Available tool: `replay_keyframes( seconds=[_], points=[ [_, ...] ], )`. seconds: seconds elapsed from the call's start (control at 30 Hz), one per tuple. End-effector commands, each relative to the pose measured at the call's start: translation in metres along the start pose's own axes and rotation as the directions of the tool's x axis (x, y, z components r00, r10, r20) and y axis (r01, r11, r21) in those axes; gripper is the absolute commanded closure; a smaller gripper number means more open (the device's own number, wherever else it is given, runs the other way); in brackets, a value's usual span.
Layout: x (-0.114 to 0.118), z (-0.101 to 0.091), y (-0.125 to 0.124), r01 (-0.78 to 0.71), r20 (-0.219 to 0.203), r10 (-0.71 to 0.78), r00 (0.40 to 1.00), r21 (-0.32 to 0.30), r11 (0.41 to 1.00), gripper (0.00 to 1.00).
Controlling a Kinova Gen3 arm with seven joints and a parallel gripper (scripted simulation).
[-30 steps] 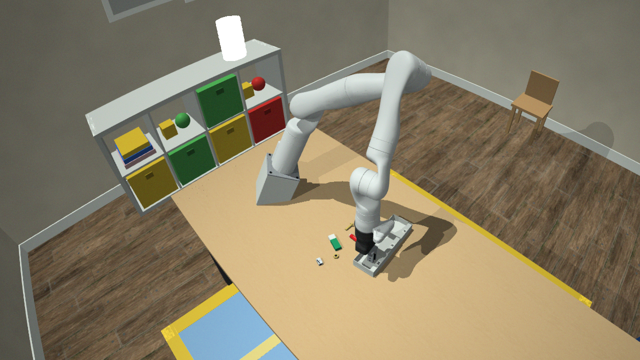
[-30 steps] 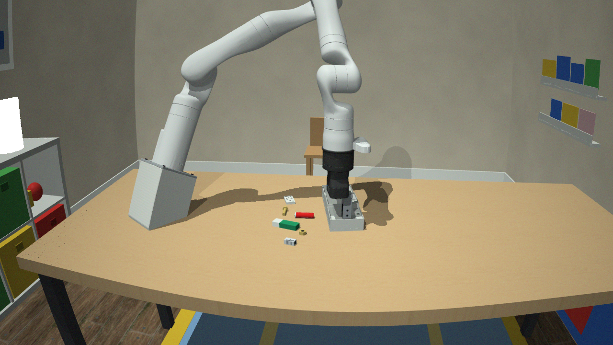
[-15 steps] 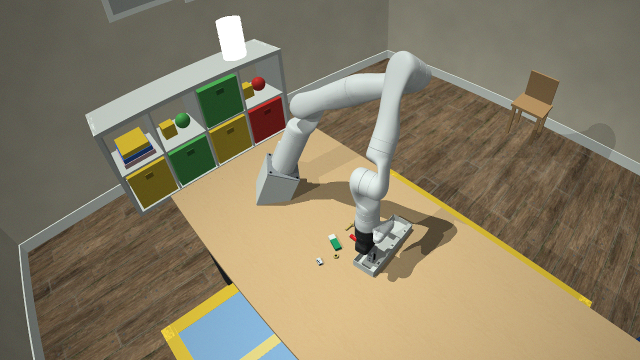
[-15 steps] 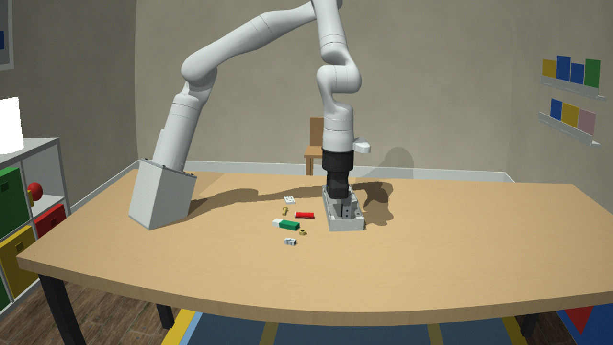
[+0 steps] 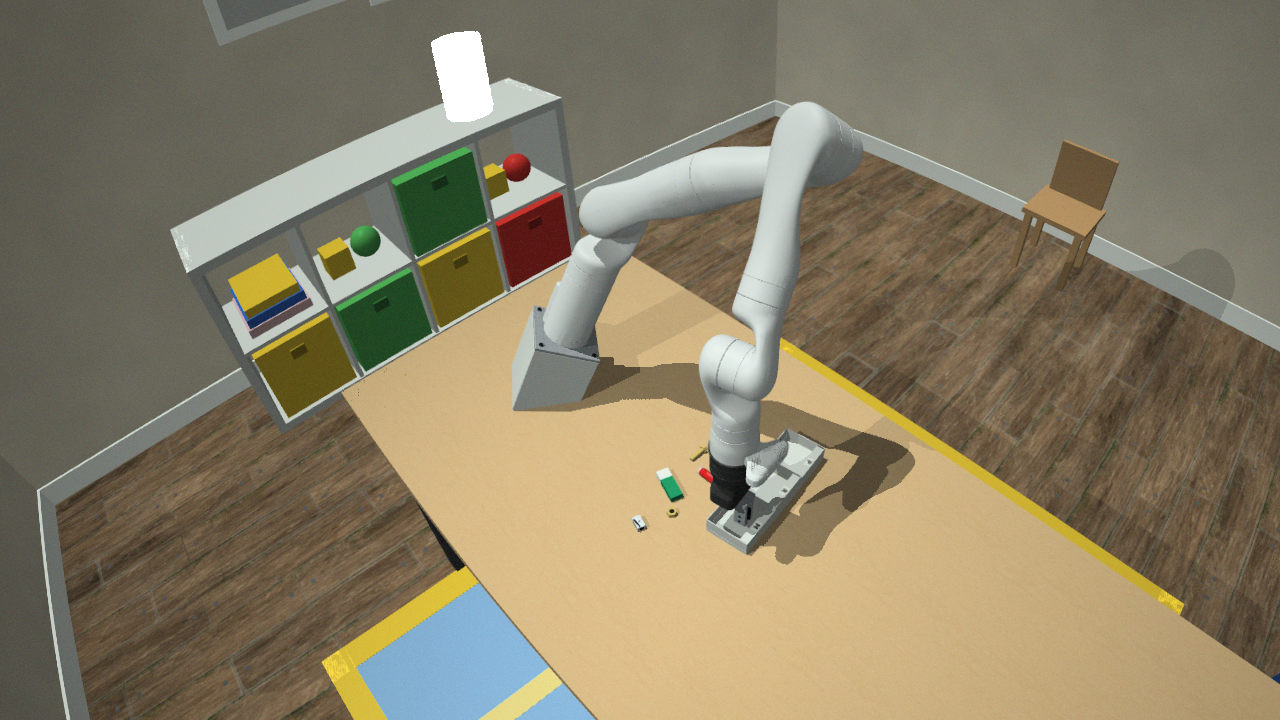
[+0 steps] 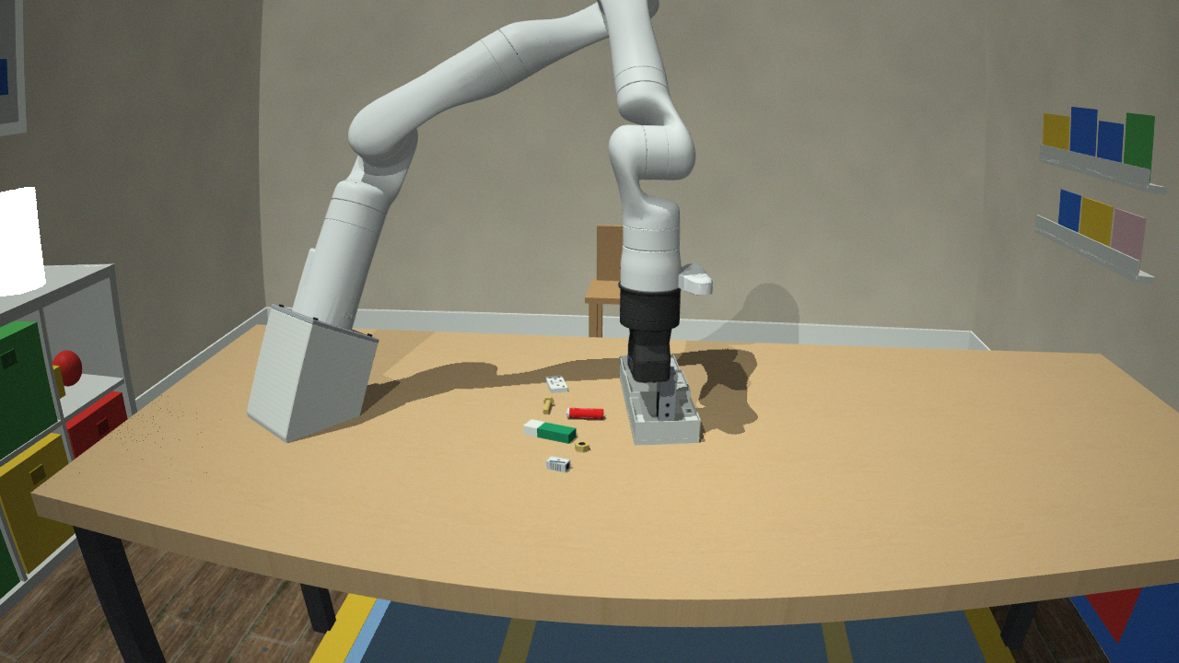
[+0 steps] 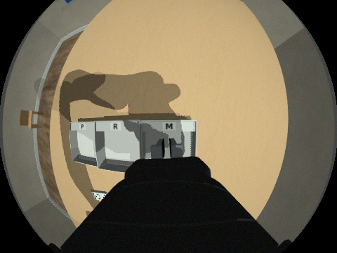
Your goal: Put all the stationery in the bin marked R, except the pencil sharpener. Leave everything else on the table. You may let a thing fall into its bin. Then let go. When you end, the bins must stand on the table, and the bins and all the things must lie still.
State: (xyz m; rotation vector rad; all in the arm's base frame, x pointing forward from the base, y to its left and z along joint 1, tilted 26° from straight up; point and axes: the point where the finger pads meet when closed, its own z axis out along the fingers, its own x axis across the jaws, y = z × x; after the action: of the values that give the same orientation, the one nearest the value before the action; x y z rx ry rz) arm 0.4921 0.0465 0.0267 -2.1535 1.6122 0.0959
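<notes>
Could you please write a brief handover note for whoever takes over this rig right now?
Gripper: nearly shut, nothing seen between its fingers, lowered into the M end of the bin tray.
Things: green-and-white eraser, red stick, small white ribbed piece, brass bolt, nut and dotted white tile all lie on the table beside the tray.
Done: nothing visible in compartment R.
Left: move the stationery, except the sharpener, into R; release.

The three-compartment bin tray [image 6: 636, 416] sits mid-worktop [image 6: 865, 461], with the tool [image 6: 661, 403] down inside its M end. Eraser [image 6: 550, 430], nut [image 6: 581, 447] and the other bits lie just left of it.
</notes>
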Motion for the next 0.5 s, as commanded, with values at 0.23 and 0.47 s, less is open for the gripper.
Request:
replay_keyframes(
  seconds=[0.23, 0.47],
  points=[
    [0.0014, 0.0001, -0.0007, 0.002, -0.002, -0.002, 1.0, 0.002, 1.0, 0.69],
    [0.0022, -0.0015, -0.0003, 0.009, -0.003, -0.009, 1.0, 0.0, 1.0, 0.69]
  ],
)
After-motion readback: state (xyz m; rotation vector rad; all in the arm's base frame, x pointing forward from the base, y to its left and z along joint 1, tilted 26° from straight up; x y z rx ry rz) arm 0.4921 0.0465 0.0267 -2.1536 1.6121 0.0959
